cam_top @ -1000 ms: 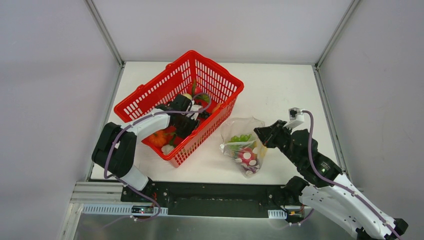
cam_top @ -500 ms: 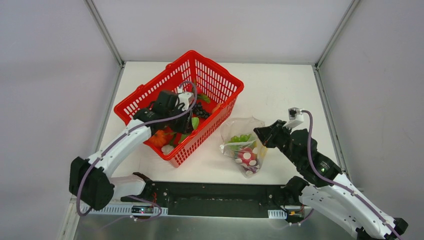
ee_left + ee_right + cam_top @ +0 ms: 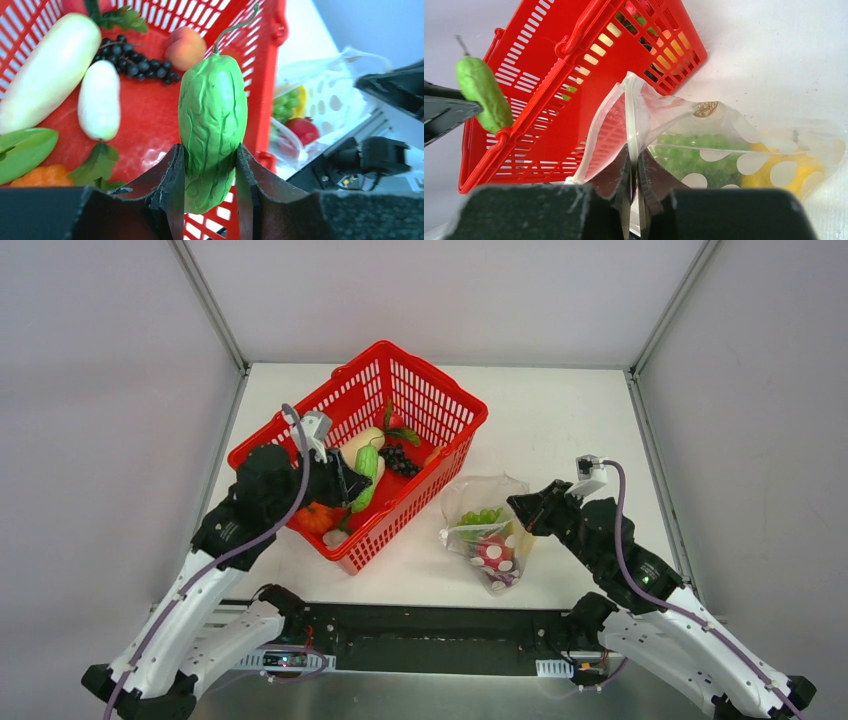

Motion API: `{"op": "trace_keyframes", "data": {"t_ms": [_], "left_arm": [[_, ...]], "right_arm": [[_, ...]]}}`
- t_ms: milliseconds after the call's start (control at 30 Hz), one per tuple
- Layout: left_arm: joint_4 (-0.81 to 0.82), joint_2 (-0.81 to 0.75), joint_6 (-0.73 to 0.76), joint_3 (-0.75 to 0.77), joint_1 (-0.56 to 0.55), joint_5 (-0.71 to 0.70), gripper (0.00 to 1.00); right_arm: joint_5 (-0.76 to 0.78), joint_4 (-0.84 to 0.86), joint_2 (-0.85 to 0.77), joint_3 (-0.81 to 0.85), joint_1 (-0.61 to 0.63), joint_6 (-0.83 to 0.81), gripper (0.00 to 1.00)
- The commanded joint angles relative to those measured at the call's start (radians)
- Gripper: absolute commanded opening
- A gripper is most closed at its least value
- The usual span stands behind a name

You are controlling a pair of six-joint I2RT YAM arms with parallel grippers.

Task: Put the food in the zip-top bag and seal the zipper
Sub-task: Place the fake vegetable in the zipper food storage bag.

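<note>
On table (image 3: 560, 420), near edge: zip-top bag (image 3: 490, 540) w/ green grapes (image 3: 694, 150) + red, yellow food inside. R gripper (image 3: 633, 160) pressed nearly together, pinching bag's zipper (image 3: 630, 110), mouth agape. L gripper (image 3: 210, 155) clamps bumpy green veg (image 3: 212, 110) over red basket (image 3: 440, 405); radishes (image 3: 50, 75), dark grapes (image 3: 135, 62), peach (image 3: 185, 47) w/in.

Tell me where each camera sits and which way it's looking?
Top external: fixed above and behind the robot, looking down on table, red basket and zip-top bag; left arm and right arm show.
Left wrist: on the left arm, looking along the left gripper's fingers at the green gourd they hold over the basket.
Right wrist: on the right arm, looking past the right gripper, shut on the bag's zipper, toward the basket.
Shared: all three show gourd, basket and bag.
</note>
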Motion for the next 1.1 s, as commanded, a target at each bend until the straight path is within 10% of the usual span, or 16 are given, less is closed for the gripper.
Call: {"op": "trace_keyframes", "data": {"t_ms": [0,500,1067], "left_arm": [[0.072,-0.077,-0.088,0.025,-0.032,0.037,0.09],[0.312,0.099,-0.075,0.12,-0.429,-0.006,0.08],[0.467,0.462,0.093,0.168,-0.582,-0.117,0.1]], "right_arm": [[-0.006,0.041,-0.003,0.048,0.002,-0.006,0.09],[-0.063,0.061,-0.009,0.045,0.002,0.013,0.09],[-0.072,0.043,-0.07,0.049,0.001,0.014,0.09]]}}
